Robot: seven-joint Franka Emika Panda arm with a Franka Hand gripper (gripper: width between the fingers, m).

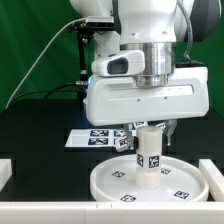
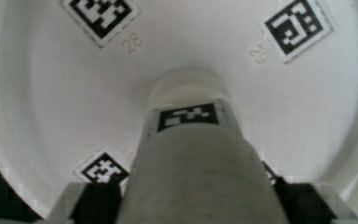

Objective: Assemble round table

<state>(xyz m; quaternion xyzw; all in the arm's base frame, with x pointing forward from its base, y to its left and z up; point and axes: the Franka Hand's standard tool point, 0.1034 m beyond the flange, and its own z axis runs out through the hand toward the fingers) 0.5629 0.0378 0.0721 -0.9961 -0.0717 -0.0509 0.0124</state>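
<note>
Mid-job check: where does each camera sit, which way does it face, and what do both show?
Exterior view: off the arm, facing it and looking slightly down; shows the arm and gripper, with the marker board behind.
Wrist view: on the wrist, looking down the leg onto the disc; dark fingers flank the leg.
Shared: the leg, upright on the disc, held by the gripper.

Exterior view set low and near, facing the arm head-on across the black worktop (image 1: 30, 130), jaws mid-frame, wrist view very close, looking down between the jaws along the leg (image 2: 202, 150) onto the disc (image 2: 176, 40), both views sharing leg and disc.
</note>
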